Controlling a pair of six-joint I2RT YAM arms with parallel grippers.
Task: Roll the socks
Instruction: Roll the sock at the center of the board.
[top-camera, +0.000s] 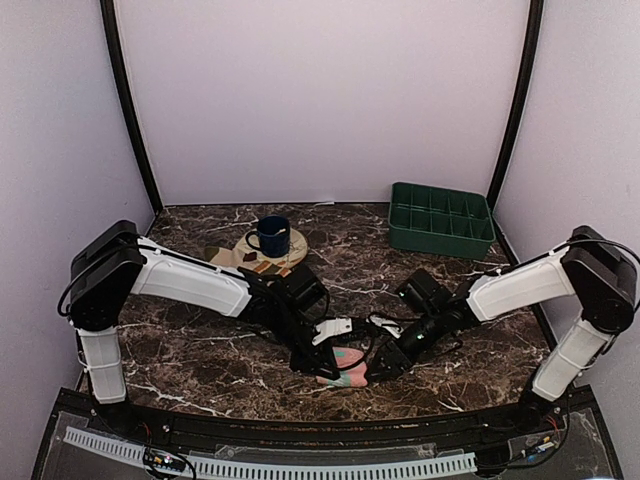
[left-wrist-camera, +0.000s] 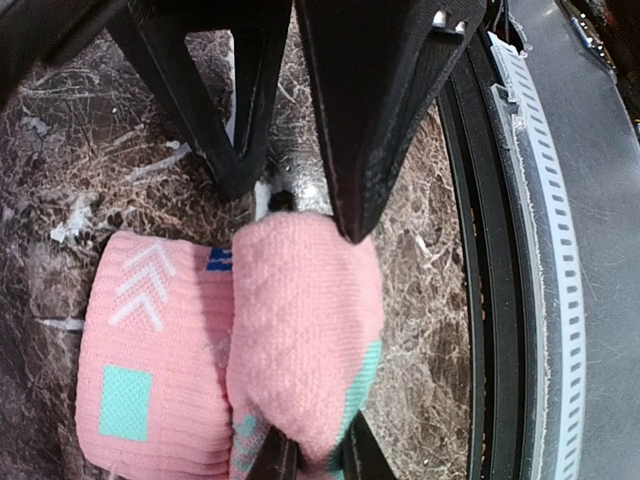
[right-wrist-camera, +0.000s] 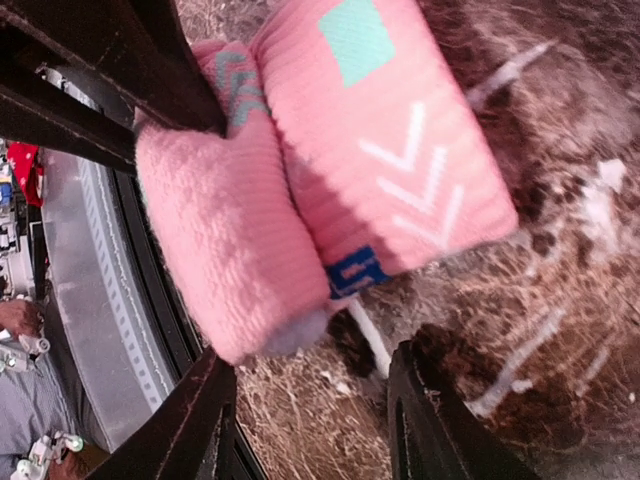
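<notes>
A pink sock bundle with teal patches and white arrows (top-camera: 343, 370) lies near the table's front edge. In the left wrist view its thick rolled part (left-wrist-camera: 300, 330) lies against the flatter arrow-marked part (left-wrist-camera: 150, 350). My left gripper (left-wrist-camera: 308, 462) is shut on the end of the roll. It shows in the top view (top-camera: 318, 362). My right gripper (right-wrist-camera: 320, 425) is open and empty just short of the other end of the roll (right-wrist-camera: 230, 250), fingers apart over the marble. It shows in the top view (top-camera: 382, 362), right of the socks.
A blue mug (top-camera: 270, 236) stands on a round wooden board (top-camera: 290, 252) at the back left. A green compartment tray (top-camera: 441, 218) sits at the back right. The black front rail (left-wrist-camera: 495, 300) runs close beside the socks.
</notes>
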